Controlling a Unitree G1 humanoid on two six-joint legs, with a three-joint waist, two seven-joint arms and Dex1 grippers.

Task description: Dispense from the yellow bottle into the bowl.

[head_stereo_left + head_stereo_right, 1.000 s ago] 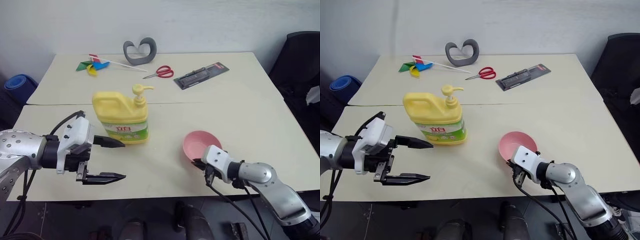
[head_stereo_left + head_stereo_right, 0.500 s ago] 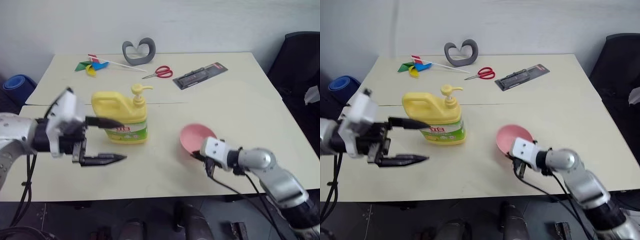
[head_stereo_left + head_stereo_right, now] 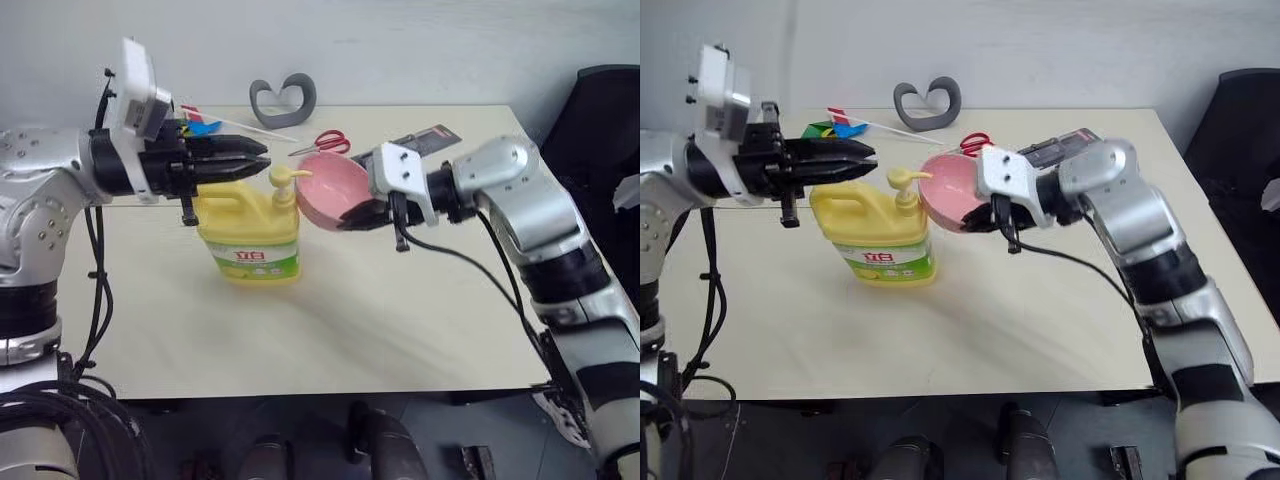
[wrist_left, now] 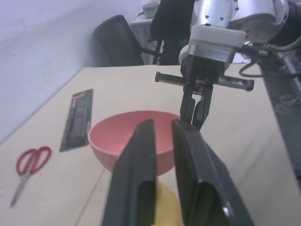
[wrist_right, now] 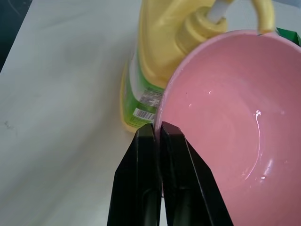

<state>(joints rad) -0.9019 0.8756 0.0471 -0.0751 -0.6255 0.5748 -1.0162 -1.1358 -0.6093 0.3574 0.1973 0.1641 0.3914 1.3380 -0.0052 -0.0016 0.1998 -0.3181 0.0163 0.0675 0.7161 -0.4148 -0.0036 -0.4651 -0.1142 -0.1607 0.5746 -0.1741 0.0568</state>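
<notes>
Pinching the bowl (image 3: 330,190) beside the yellow bottle (image 3: 248,233) — right fingers (image 5: 155,155); left fingers (image 4: 141,160) closed, level above it.

left tool (image 3: 262,158): raised, level, fingers together | right tool (image 3: 350,218): raised, pointing left, fingers pinched tight

The yellow bottle (image 3: 247,235) looks like smooth plastic with a shiny paper label. The bowl (image 5: 235,113) is smooth pink plastic, shiny inside. The table (image 3: 400,300) is flat and dull, and the gripper fingers (image 4: 141,174) are black and a bit shiny.
</notes>
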